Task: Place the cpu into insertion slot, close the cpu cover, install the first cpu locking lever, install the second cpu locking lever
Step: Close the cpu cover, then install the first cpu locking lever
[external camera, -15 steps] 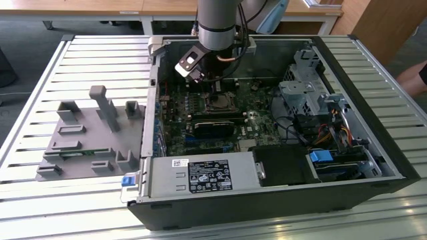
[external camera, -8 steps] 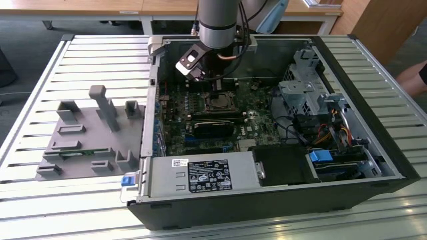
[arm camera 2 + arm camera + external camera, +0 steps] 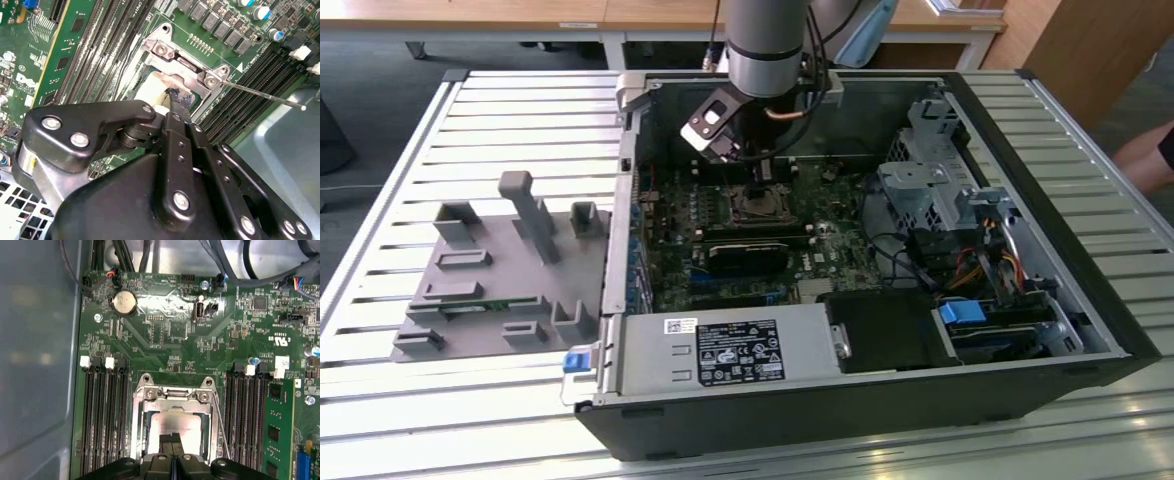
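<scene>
The cpu (image 3: 172, 421) lay flat in the insertion slot (image 3: 141, 412) on the green board (image 3: 165, 335), toward the far side of the open computer case (image 3: 854, 410). The hand (image 3: 172, 437) was clenched, its fingertips (image 3: 180, 97) together on the cpu's pale face. A thin lever (image 3: 265, 95) stuck out beside the slot. On the exterior view's left, a grey fixture (image 3: 494, 270) stood on the tabletop (image 3: 520, 110).
</scene>
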You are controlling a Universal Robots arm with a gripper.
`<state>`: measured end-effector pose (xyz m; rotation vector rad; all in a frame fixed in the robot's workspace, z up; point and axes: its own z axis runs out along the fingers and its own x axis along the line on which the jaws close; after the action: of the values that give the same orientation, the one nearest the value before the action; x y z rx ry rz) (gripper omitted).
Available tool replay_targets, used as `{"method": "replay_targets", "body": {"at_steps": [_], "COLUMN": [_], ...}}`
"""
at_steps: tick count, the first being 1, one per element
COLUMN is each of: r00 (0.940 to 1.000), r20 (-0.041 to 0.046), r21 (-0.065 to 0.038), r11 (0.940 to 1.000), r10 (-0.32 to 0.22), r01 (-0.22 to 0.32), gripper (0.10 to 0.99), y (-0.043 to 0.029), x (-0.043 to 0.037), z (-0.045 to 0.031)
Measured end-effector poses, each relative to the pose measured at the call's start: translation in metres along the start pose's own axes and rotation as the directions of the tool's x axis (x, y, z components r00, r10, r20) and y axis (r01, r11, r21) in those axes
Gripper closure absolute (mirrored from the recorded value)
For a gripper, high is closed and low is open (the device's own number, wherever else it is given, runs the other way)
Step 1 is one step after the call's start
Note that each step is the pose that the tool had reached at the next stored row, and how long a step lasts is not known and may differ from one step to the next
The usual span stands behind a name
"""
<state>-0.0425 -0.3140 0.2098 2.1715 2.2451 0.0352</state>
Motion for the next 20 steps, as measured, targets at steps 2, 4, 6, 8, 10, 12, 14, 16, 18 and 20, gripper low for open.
{"method": "replay_targets", "body": {"at_steps": [2, 4, 6, 8, 10, 12, 14, 16, 18, 20], "r00": [1.0, 1.0, 1.0, 1.0, 1.0, 1.0, 1.0, 1.0, 1.0, 1.0], "r20": [-0.0005, -0.0006, -0.0006, -0.0006, -0.0006, -0.0004, -0.0006, -0.0006, -0.0006, -0.0006], "r21": [0.0, 0.0, 0.0, 0.0, 0.0, 0.0, 0.0, 0.0, 0.0, 0.0], "r11": [1.0, 1.0, 1.0, 1.0, 1.0, 1.0, 1.0, 1.0, 1.0, 1.0], "r10": [0.0, 0.0, 0.0, 0.0, 0.0, 0.0, 0.0, 0.0, 0.0, 0.0], "r01": [0.0, 0.0, 0.0, 0.0, 0.0, 0.0, 0.0, 0.0, 0.0, 0.0], "gripper": [0.98, 0.98, 0.98, 0.98, 0.98, 0.98, 0.98, 0.98, 0.98, 0.98], "y": [0.0011, 0.0019, 0.0023, 0.0024, 0.0025, 0.0025, 0.0025, 0.0026, 0.0026, 0.0027], "x": [0.0, -0.0001, -0.0001, 0.0, -0.0001, 0.0, 0.0, 0.0, 0.0, 0.0], "z": [0.0, 0.0001, 0.0001, 0.0001, 0.0001, -0.0003, -0.0012, -0.0027, -0.0047, -0.0069]}}
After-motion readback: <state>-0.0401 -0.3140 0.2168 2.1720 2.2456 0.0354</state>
